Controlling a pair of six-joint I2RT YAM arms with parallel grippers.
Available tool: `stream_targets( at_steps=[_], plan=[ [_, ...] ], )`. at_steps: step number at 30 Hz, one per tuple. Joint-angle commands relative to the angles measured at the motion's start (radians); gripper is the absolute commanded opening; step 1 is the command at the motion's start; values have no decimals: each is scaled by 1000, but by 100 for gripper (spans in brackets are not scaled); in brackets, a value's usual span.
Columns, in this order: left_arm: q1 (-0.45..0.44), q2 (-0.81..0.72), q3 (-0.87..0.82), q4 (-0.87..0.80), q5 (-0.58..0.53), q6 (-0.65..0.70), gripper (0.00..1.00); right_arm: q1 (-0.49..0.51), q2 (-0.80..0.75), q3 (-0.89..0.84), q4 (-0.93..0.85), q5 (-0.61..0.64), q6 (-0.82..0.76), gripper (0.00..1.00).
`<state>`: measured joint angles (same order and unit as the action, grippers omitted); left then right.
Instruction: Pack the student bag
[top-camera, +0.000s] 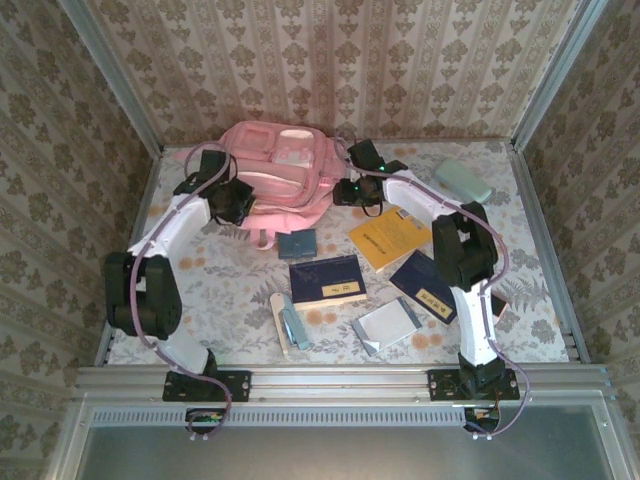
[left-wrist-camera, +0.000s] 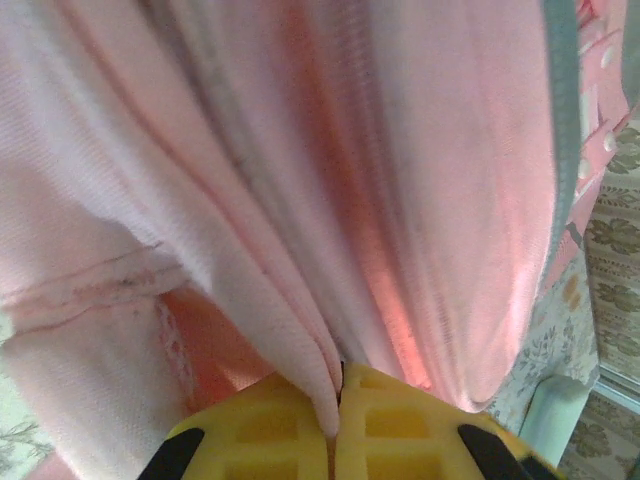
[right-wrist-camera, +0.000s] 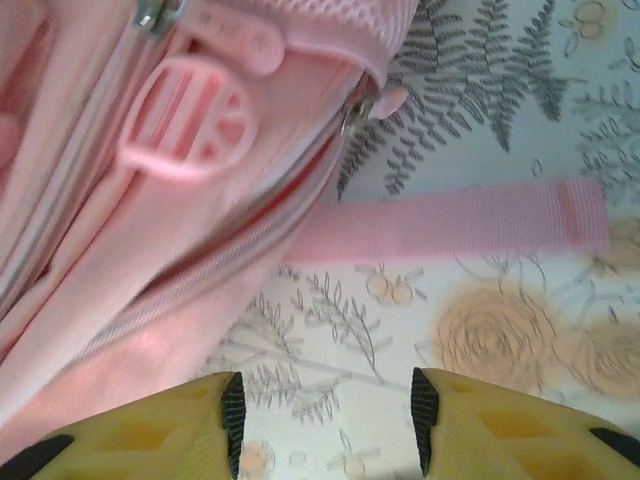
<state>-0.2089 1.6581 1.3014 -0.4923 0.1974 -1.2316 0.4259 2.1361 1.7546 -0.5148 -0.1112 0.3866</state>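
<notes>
The student bag (top-camera: 280, 165), a soft pink backpack, lies at the back of the table. My left gripper (top-camera: 235, 200) is at its left front corner. In the left wrist view the yellow jaws (left-wrist-camera: 338, 405) are shut on a fold of the bag's pink fabric (left-wrist-camera: 300, 220). My right gripper (top-camera: 355, 190) is beside the bag's right side. In the right wrist view it (right-wrist-camera: 328, 415) stands open over the flowered tablecloth with nothing between its pads. There the bag (right-wrist-camera: 120, 260) shows a round pink zip pull (right-wrist-camera: 190, 120), and a pink strap (right-wrist-camera: 450, 225) lies flat.
In front of the bag lie a small grey-blue box (top-camera: 297, 243), a dark blue notebook (top-camera: 327, 279), a yellow book (top-camera: 392, 240), a second dark blue book (top-camera: 430, 287), a silvery pouch (top-camera: 387, 325) and a ruler-like strip (top-camera: 283, 322). A pale green case (top-camera: 463, 180) sits back right.
</notes>
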Motion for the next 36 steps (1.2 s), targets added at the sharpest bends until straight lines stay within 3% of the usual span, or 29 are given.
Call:
stream_targets(
  at_steps=[1,5,10,13,19,23,36],
  plan=[
    [-3,73,119,112,-21,71,10,14,-124,-101,76,6,-37,53],
    [-1,152,195,-6,28,150,25,27,-173,-208,121,-82,-28,54],
    [-12,21,18,25,-38,128,47,61,-170,-273,142,-206,37,53],
    [-20,-67,-52,-3,-89,149,52,69,-151,-311,218,-339,110,49],
    [-27,-164,-218,-9,-129,142,48,75,-69,-311,302,-448,206,37],
    [-28,-118,-287,15,-91,115,39,76,-11,-295,321,-458,230,34],
    [-93,76,-255,69,-31,88,28,85,83,-272,402,-566,289,32]
  ],
)
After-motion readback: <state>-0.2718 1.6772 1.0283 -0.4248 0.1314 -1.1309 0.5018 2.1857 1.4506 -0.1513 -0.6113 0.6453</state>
